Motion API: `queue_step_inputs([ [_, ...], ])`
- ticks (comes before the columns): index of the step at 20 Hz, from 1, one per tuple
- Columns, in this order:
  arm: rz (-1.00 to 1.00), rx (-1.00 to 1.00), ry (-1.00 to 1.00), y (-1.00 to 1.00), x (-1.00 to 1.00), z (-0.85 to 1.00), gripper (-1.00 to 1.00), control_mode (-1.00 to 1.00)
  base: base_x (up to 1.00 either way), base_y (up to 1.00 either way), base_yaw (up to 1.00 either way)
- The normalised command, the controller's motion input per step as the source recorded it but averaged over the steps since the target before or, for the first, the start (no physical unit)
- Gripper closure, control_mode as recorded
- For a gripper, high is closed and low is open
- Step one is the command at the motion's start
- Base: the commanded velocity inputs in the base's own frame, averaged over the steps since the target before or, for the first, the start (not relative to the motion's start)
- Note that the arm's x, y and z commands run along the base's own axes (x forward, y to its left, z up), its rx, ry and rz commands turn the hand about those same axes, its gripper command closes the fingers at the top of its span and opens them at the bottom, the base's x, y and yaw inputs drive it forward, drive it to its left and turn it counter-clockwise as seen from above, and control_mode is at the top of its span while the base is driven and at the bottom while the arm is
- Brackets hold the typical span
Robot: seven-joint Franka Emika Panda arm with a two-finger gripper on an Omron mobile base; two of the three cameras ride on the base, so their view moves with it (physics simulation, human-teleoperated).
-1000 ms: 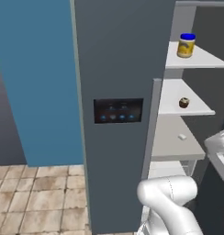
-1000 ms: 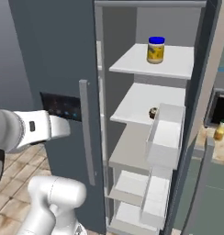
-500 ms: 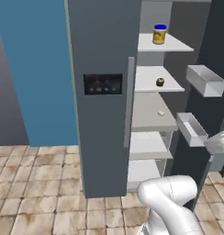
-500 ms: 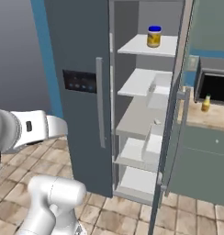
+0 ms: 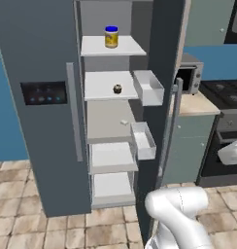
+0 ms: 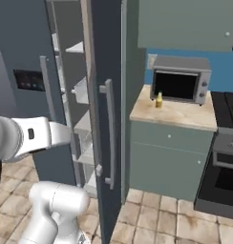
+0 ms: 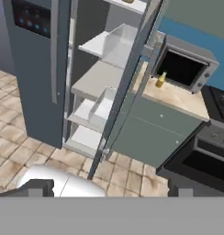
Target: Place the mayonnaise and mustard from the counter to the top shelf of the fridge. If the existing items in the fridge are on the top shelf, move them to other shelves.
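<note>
The mayonnaise (image 5: 111, 37) stands upright on the top shelf (image 5: 127, 48) of the open fridge (image 5: 38, 58). One shelf lower sits the dark cupcake (image 5: 117, 89), and a tiny white block (image 5: 124, 122) lies on the shelf under that. The mustard (image 6: 159, 100) (image 7: 161, 80) stands on the counter (image 6: 185, 115) in front of the microwave (image 6: 179, 79). My gripper (image 7: 107, 192) is open and holds nothing. It is far back from the counter and fridge, looking at both from a distance.
The open fridge door (image 6: 106, 119) stands edge-on between the fridge interior and the counter, with white door bins (image 5: 148, 87) on its inner side. A black stove (image 6: 226, 143) adjoins the counter on the right. Tiled floor (image 7: 13, 137) lies in front.
The whole picture has shifted left: the base has moved right and back from the fridge, bringing the counter, microwave and mustard into view. The things have not moved, and the gripper stays open.
</note>
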Motion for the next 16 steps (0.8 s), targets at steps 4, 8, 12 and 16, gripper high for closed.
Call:
queue_step_inputs([
  [4,0.0,0.0,0.0,0.0,0.0,0.0,-1.0,1.0,0.49,-1.0,-0.04],
  [8,0.0,0.0,0.0,0.0,0.0,0.0,-1.0,1.0,0.51,-1.0,-0.01],
  [12,0.0,0.0,0.0,0.0,0.0,0.0,-1.0,1.0,0.86,-0.83,0.0],
  [16,0.0,0.0,0.0,0.0,0.0,0.0,-1.0,1.0,0.99,-0.04,0.01],
])
